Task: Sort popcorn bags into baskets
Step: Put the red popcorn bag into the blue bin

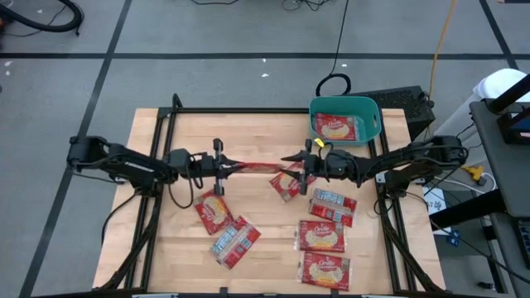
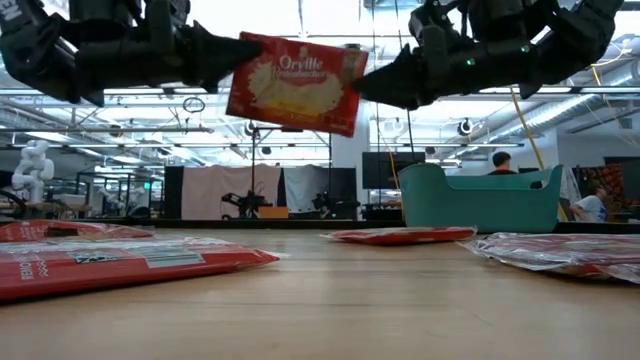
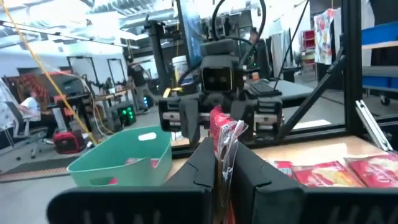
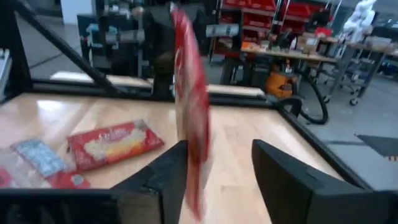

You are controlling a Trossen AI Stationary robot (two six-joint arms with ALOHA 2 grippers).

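Red bag (image 2: 296, 82) is held in mid-air, upper centre of low view, between both grippers. L gripper (image 1: 225, 165) is clamped on its one end, fingers (image 3: 249, 169) pinching the edge. R gripper (image 1: 300, 163) fingers (image 4: 163, 177) are spread, bag edge between them, not clenched. Teal basket (image 1: 369, 121), upper right of high view, has one bag (image 1: 336, 127) inside. Other bags (image 1: 321, 236) lie flat on wood table (image 1: 161, 248), lower centre & right.
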